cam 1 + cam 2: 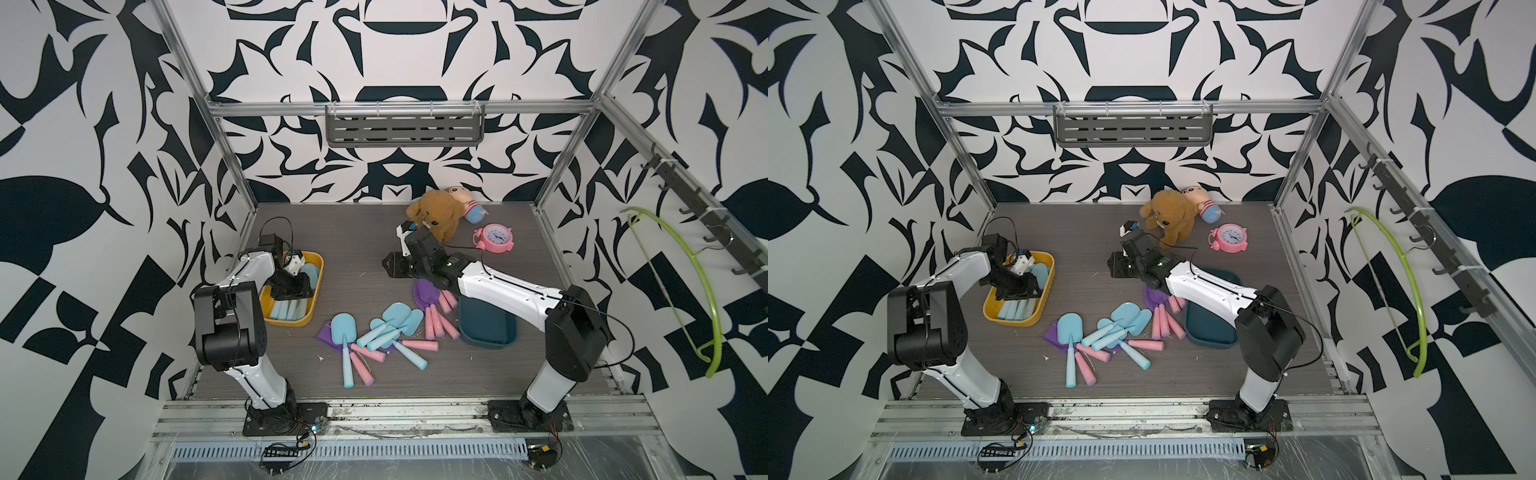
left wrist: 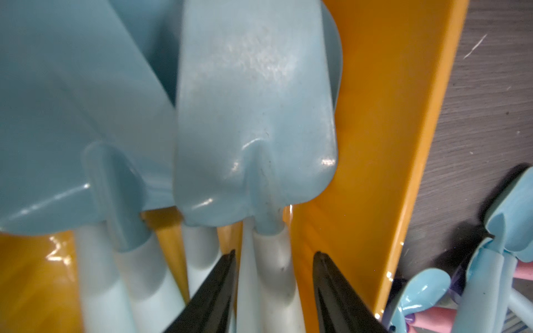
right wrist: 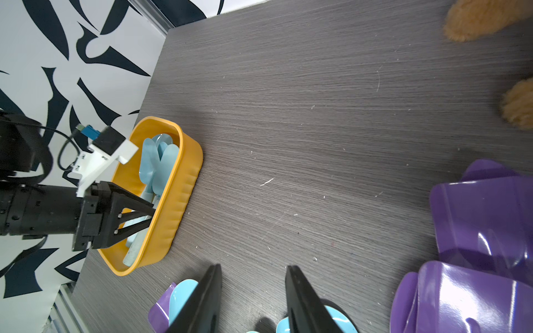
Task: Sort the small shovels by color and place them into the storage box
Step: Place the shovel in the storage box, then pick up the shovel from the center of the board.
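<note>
Several light blue shovels lie side by side in the yellow storage box at the left. My left gripper is inside the box, open, its fingers either side of one blue shovel's pale handle, with a gap on one side. A loose pile of blue and purple-pink shovels lies mid-table. Purple shovels with pink handles lie beside a dark teal box. My right gripper hovers open over bare table, holding nothing.
A brown plush bear, a small doll and a pink alarm clock sit at the back. A green hanger hangs on the right wall. The right forearm reaches over the teal box.
</note>
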You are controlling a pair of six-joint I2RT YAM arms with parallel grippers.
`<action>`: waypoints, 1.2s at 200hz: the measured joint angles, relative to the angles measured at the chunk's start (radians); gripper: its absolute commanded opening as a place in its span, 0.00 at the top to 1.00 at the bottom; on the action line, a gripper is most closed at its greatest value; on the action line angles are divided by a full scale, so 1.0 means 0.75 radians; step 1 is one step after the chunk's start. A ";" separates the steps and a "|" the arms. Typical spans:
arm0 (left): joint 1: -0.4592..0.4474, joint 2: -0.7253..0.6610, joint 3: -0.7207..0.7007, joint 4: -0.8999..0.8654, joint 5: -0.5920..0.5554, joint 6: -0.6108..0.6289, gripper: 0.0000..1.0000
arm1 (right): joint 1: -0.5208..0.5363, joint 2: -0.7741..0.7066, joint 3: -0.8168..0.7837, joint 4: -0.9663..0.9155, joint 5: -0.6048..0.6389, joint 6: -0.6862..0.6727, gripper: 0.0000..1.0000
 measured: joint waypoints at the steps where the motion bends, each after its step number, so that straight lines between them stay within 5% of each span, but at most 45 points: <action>1: 0.000 -0.005 0.000 0.000 -0.001 0.005 0.46 | 0.000 0.000 0.000 0.000 0.000 -0.001 0.59; 61: 0.000 -0.326 -0.030 0.013 0.008 0.077 0.34 | 0.001 -0.001 0.000 -0.007 -0.029 -0.036 0.61; 104: 0.000 -0.452 -0.082 -0.010 0.069 0.193 0.34 | 0.036 0.021 0.030 -0.041 -0.210 -0.117 0.62; 174: 0.000 -0.521 -0.138 -0.098 0.246 0.355 0.34 | 0.092 0.402 0.293 -0.184 -0.582 -0.171 0.62; 240: 0.000 -0.528 -0.143 -0.101 0.278 0.382 0.35 | 0.111 0.631 0.318 -0.265 -0.836 -0.246 0.62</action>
